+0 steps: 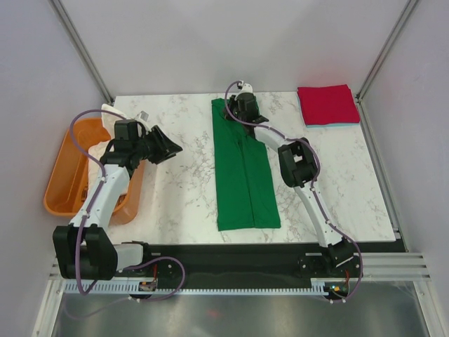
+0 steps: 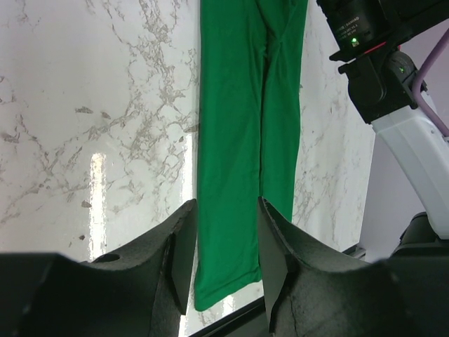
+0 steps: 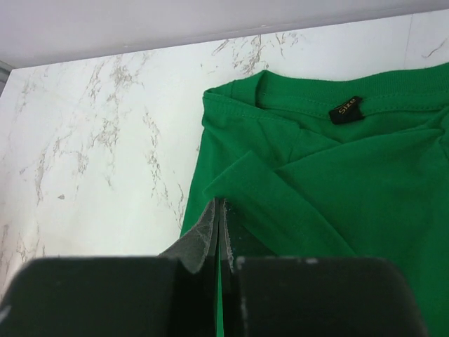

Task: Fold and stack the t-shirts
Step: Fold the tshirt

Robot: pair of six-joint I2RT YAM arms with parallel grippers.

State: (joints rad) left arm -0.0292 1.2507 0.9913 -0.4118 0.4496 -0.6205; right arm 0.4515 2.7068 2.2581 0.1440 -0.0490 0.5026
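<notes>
One green t-shirt (image 1: 244, 172), folded into a long narrow strip, lies flat down the middle of the desk (image 1: 175, 196) with its collar end far and its hem end near my bases. A black neck label (image 3: 346, 111) shows inside the collar. One red t-shirt (image 1: 327, 104), folded square, sits at the desk's far right corner, with the edge of a pale blue t-shirt (image 1: 337, 124) showing beneath it.

My right fingers (image 3: 200, 235) are pressed together on the green cloth's left edge just below the collar, a sliver of green caught between them. My left fingers (image 2: 179, 239) are partly apart and hold nothing, hovering left of the strip and aimed across it.

One orange tub (image 1: 66, 175) stands at the desk's left side.
</notes>
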